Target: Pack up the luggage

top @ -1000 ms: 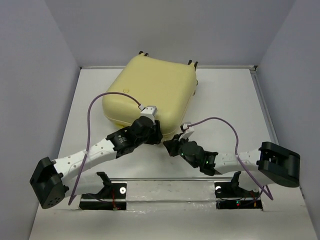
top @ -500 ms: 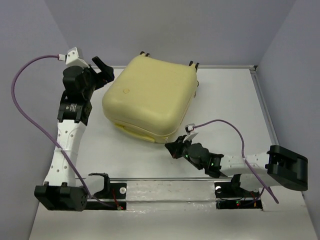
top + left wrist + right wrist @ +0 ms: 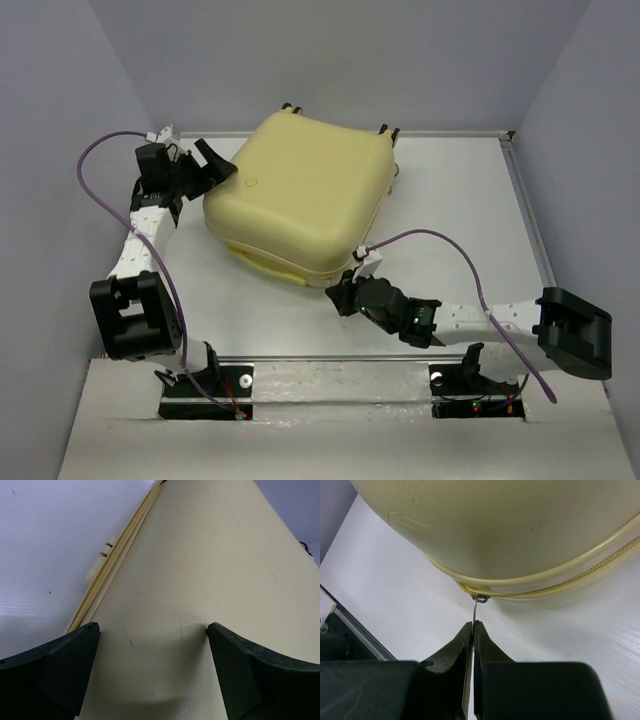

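Note:
The luggage [image 3: 300,185], a pale-yellow hard-shell suitcase, lies shut on the white table with its wheels toward the back wall. My left gripper [image 3: 212,166] stands open at the suitcase's left side, its two fingers spread against the shell [image 3: 200,580]. At the near front corner my right gripper [image 3: 338,300] is shut on the thin metal zipper pull [image 3: 475,611], which hangs from the zipper slider [image 3: 481,598] on the yellow zipper track [image 3: 560,587]. The suitcase's inside is hidden.
Grey walls enclose the table on three sides. A metal rail [image 3: 340,372] with the arm bases runs along the near edge. Purple cables [image 3: 440,240] loop above both arms. Bare white table [image 3: 470,200] lies to the right of the suitcase.
My left arm swung from the suitcase's front edge out to its left side and its gripper opened. The right gripper stayed shut near the front corner, shifting only slightly.

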`<act>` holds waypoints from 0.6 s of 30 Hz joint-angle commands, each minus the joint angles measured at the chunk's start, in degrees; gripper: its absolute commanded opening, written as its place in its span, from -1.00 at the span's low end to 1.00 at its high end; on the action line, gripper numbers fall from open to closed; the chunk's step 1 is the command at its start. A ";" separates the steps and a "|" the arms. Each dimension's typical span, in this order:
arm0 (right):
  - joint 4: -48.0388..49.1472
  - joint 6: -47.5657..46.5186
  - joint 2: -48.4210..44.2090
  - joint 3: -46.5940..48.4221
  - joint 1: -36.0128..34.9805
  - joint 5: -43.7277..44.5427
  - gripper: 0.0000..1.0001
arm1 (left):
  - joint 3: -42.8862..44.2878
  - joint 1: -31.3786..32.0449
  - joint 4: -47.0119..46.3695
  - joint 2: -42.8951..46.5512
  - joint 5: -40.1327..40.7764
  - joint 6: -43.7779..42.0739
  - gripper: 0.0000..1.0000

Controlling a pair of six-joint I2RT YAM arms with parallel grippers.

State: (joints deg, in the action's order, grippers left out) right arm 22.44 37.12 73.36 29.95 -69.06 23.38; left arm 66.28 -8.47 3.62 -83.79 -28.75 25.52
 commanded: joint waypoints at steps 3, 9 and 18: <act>-0.37 -1.97 3.01 6.60 -2.05 -3.69 -0.86 | -8.78 4.24 -11.25 -4.01 -16.24 4.71 0.98; -0.38 -5.21 12.21 17.84 -2.05 -4.38 -0.86 | -20.45 10.74 -23.28 -0.33 -18.70 15.33 0.88; -3.64 -16.63 23.51 33.27 -6.09 -1.74 -0.86 | -27.88 11.55 -28.32 3.98 -17.57 17.38 0.80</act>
State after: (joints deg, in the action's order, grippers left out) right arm 6.04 25.67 98.15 60.05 -73.60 30.72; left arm 44.16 -6.04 -38.44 -80.95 -27.51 35.11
